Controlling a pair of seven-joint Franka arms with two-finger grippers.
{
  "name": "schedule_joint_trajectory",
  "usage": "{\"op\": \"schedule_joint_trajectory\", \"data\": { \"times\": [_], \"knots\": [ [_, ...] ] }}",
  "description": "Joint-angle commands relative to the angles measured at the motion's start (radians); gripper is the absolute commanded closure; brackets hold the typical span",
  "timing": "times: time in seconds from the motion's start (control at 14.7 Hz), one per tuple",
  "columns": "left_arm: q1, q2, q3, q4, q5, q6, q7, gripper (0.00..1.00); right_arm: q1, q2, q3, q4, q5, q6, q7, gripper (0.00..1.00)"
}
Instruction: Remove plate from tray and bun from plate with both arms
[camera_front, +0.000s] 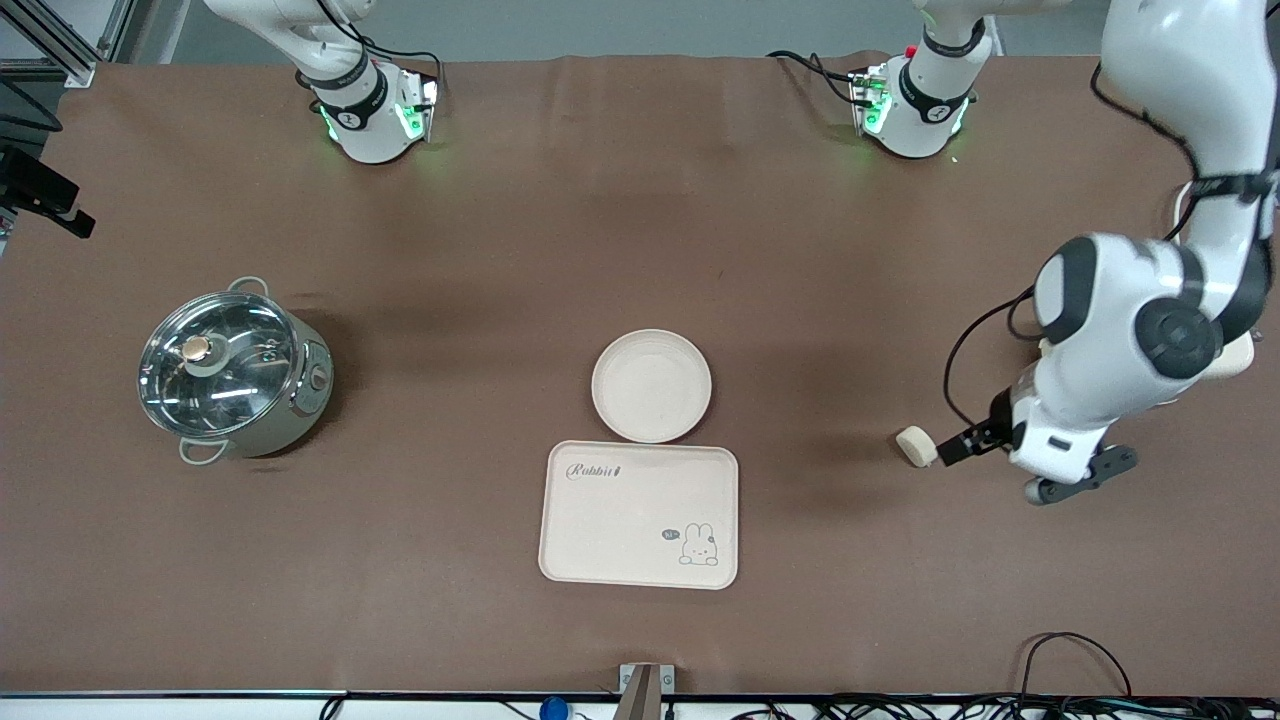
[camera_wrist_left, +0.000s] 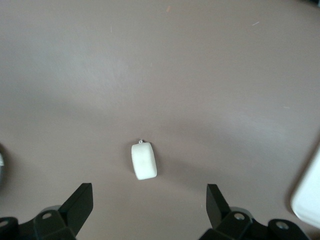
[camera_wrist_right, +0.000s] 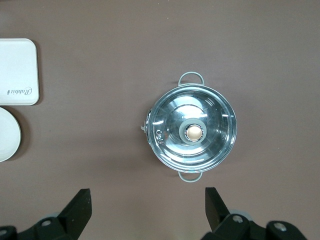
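Note:
The bun (camera_front: 916, 446) rests on the bare brown table toward the left arm's end, apart from plate and tray. My left gripper (camera_front: 955, 448) hovers well above it, open. In the left wrist view the bun (camera_wrist_left: 144, 160) lies just ahead of the left gripper (camera_wrist_left: 149, 201), with nothing between the fingers. The round plate (camera_front: 651, 385) sits on the table, farther from the front camera than the tray (camera_front: 640, 515) and right against its edge. Nothing lies on either. My right gripper (camera_wrist_right: 147, 202) hangs open high over the pot, at the left edge of the front view.
A steel pot with a glass lid (camera_front: 232, 372) stands toward the right arm's end, also in the right wrist view (camera_wrist_right: 192, 131). A pale object (camera_front: 1238, 358) is mostly hidden by the left arm. Cables lie along the table's near edge.

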Motion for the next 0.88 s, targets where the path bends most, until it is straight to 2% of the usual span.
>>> {"op": "schedule_joint_trajectory", "data": {
  "times": [0.0, 0.14, 0.27, 0.41, 0.54, 0.61, 0.82],
  "knots": [
    [0.008, -0.104, -0.006, 0.049, 0.004, -0.133, 0.108, 0.0, -0.013, -0.009, 0.016, -0.005, 0.008, 0.007, -0.016, 0.0],
    [0.008, -0.169, -0.007, 0.126, 0.012, -0.308, 0.134, 0.0, -0.016, -0.007, 0.014, -0.003, 0.008, 0.005, -0.041, 0.0],
    [0.01, -0.239, -0.002, 0.16, 0.007, -0.433, 0.259, 0.0, -0.018, -0.007, 0.014, -0.003, 0.008, 0.002, -0.042, 0.0],
    [0.022, -0.331, 0.01, 0.154, -0.022, -0.458, 0.382, 0.0, -0.016, -0.007, 0.014, -0.005, 0.009, -0.002, -0.041, 0.0],
    [-0.006, -0.37, 0.028, 0.154, -0.027, -0.542, 0.402, 0.0, -0.016, -0.007, 0.014, -0.008, 0.009, -0.01, -0.036, 0.0],
    [-0.029, -0.402, 0.086, 0.151, -0.046, -0.583, 0.418, 0.0, -0.015, -0.009, 0.014, -0.008, 0.008, -0.024, -0.036, 0.0],
    [-0.047, -0.476, 0.097, 0.109, -0.056, -0.672, 0.421, 0.0, -0.015, -0.009, 0.016, -0.008, 0.009, -0.026, -0.035, 0.0]
  ]
}}
